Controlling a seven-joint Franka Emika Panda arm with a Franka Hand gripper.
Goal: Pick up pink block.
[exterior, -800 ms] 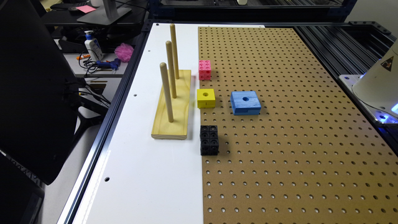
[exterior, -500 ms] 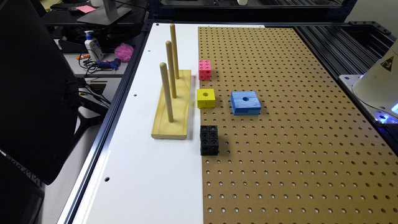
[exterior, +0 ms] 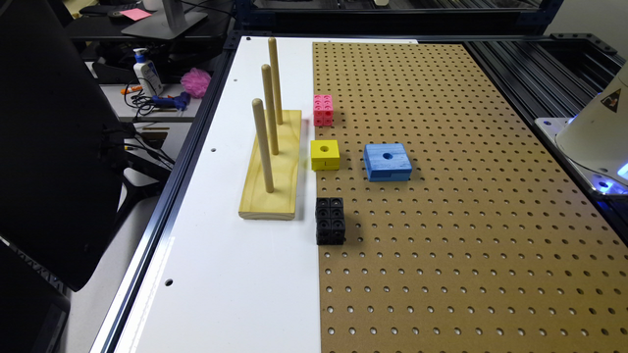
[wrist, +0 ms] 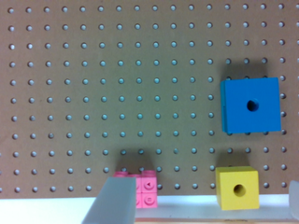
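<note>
The hand (wrist: 201, 205), fingers spread and empty, hangs high over the pegboard, to the side of the pink block (wrist: 145, 186).

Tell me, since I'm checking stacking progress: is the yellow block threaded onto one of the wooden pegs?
No, the yellow block sits flat on the pegboard beside the peg stand, whose three pegs are all bare.

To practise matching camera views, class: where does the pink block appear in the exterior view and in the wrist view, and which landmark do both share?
Exterior view: the pink block lies at the pegboard's edge, beyond the yellow block.
Wrist view: the pink block is partly hidden behind a grey finger.
Shared landmark: the yellow block.
</note>
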